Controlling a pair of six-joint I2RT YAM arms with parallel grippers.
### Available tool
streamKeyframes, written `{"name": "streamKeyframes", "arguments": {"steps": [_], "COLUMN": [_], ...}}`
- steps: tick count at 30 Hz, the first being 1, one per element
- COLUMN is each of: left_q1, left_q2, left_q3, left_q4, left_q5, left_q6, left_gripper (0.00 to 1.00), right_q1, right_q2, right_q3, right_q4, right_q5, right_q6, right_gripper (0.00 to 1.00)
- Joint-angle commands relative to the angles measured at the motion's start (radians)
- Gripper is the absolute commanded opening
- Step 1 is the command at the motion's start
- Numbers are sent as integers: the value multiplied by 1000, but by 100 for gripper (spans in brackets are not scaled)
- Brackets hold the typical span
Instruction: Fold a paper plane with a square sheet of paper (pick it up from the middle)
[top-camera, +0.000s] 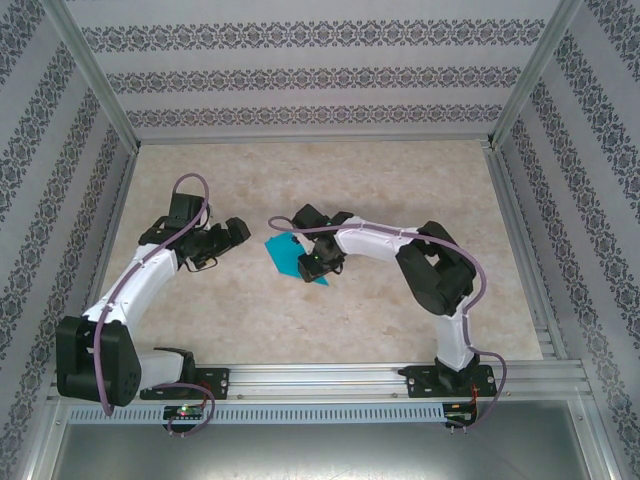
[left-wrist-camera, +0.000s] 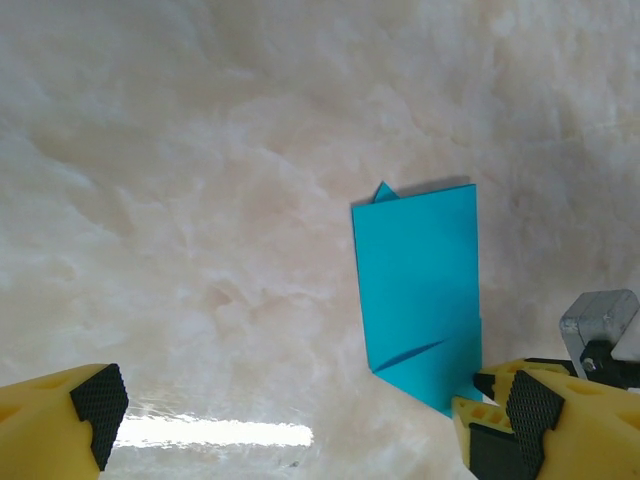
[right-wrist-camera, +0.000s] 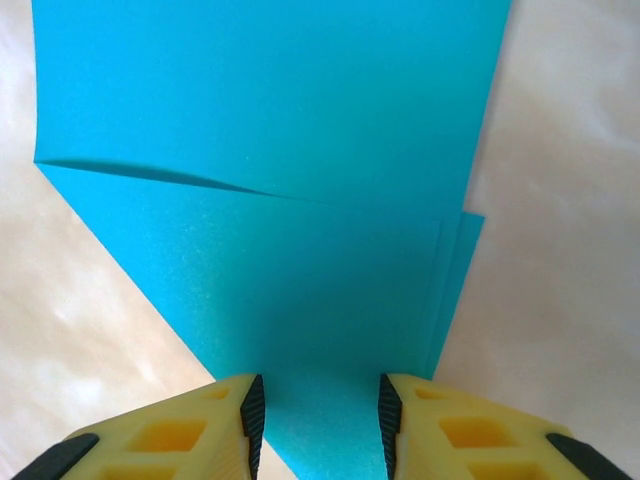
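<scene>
The teal square sheet of paper (top-camera: 288, 255) lies folded on the marble table, a narrow rectangle with a diagonal crease and one pointed end (left-wrist-camera: 418, 280). It does not have the form of a paper plane. My right gripper (top-camera: 318, 264) hovers over that pointed end, jaws part open. The paper (right-wrist-camera: 270, 200) lies flat beneath and between its pads, and layered edges show at the right. My right gripper (right-wrist-camera: 320, 410) grips nothing. My left gripper (top-camera: 237, 234) stands wide open to the left of the paper, with bare table between its fingers. In the left wrist view my left gripper (left-wrist-camera: 312, 410) has its right fingertip (left-wrist-camera: 527, 412) beside the paper's pointed end.
Patterned walls and aluminium posts (top-camera: 92, 75) enclose the table (top-camera: 400, 330) on three sides. A metal rail (top-camera: 330, 375) carries both arm bases along the near edge. Bare marble spreads around the paper on every side.
</scene>
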Motion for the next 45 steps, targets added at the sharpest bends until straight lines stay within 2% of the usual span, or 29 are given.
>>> {"name": "streamKeyframes", "arguments": {"steps": [1,3,6,9,14,16,23,34,40,45], "left_q1": [9,2,-12,-22,-50,-60,-96,-208,-249,-254], "left_q2": [20,28,41,54,63,72,131,219,274,304], "left_q3": [-19,-25,-43,-55,-74,-79,-96,-56,-58,-60], "left_q4": [73,88,121,139,164,172,218,230,295,335], "left_q5": [82,100,132,149,157,160,199,187,221,226], "left_q6": [3,-3,-27,-49,-82,-98,-167,-234,-314,-358], "left_gripper": [100,100,100,100,100,100,100,98,85,70], "right_q1": [-5,-8,-5,10,59,60,40,-16,-48,-78], "right_q2": [-106,-168,-243,-288,-297,-270,-168,-92,-95,-103], "right_q3": [-27,-36,-91,-173,-266,-281,-230,-245,-320,-400], "right_q4": [-8,29,129,241,403,457,432,472,549,662], "right_q5": [-1,-8,1,29,50,9,6,-45,-103,-188], "right_q6": [-51,52,256,447,610,626,609,629,677,726], "right_gripper": [40,48,52,50,45,43,41,40,40,40]}}
